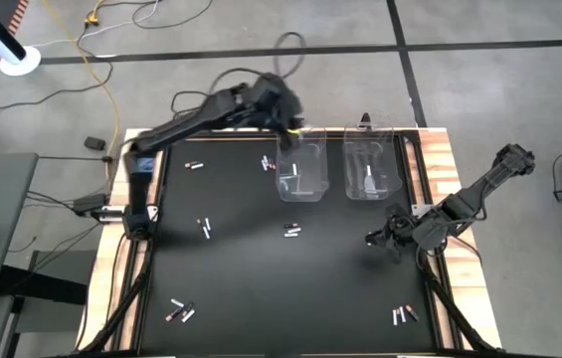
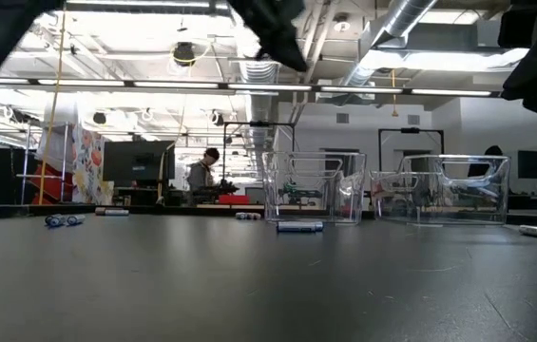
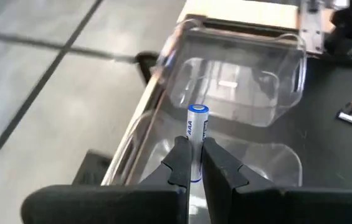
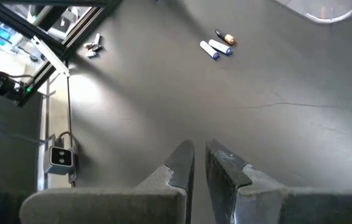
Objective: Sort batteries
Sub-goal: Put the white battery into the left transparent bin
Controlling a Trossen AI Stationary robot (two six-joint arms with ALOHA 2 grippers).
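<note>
Over the far edge of the black table, the left gripper pinches a white AAA battery above the left clear bin, the cell's long axis running straight out from the fingers, blue-capped end forward. Only the left wrist view shows that grip; from above the battery is hidden. The right gripper hangs in the air near the table's right edge, fingers nearly together and holding nothing. Loose batteries lie scattered across the mat; the right clear bin holds some too.
</note>
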